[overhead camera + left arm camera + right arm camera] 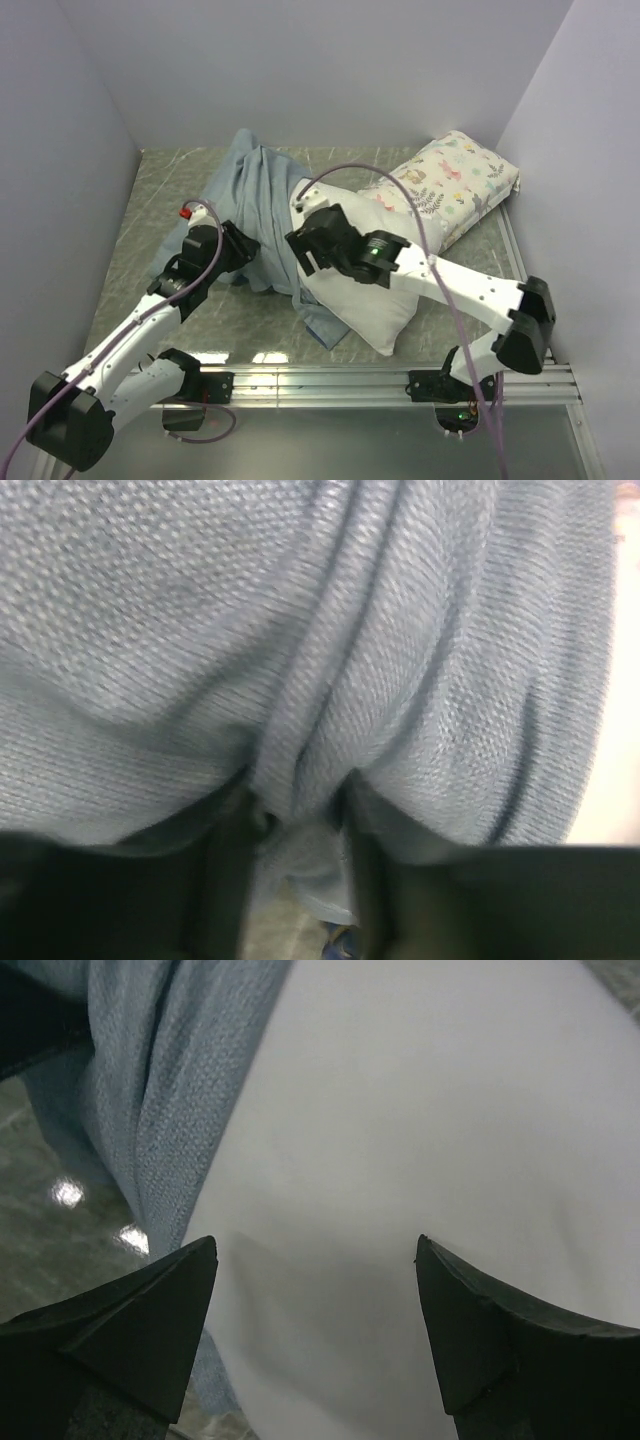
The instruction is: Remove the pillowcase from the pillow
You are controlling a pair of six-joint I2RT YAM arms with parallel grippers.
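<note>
Plump plain white pillow point(368, 300) — near end bared, lying directly under the spread right gripper point(316, 1260). Limp grey-blue fabric pillowcase point(262, 210) — covering its far end, 1 fold pinched by the left gripper point(298, 812).

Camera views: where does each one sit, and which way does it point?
Top external: above and behind, looking down on the table; left arm and right arm show, bases at the bottom.
Left wrist: on the left arm, pressed close to the grey-blue fabric pillowcase; its jaws pinch a fold.
Right wrist: on the right arm, facing the plump plain white pillow; its open jaws frame it.
Shared: both wrist views show the pillowcase.
</note>
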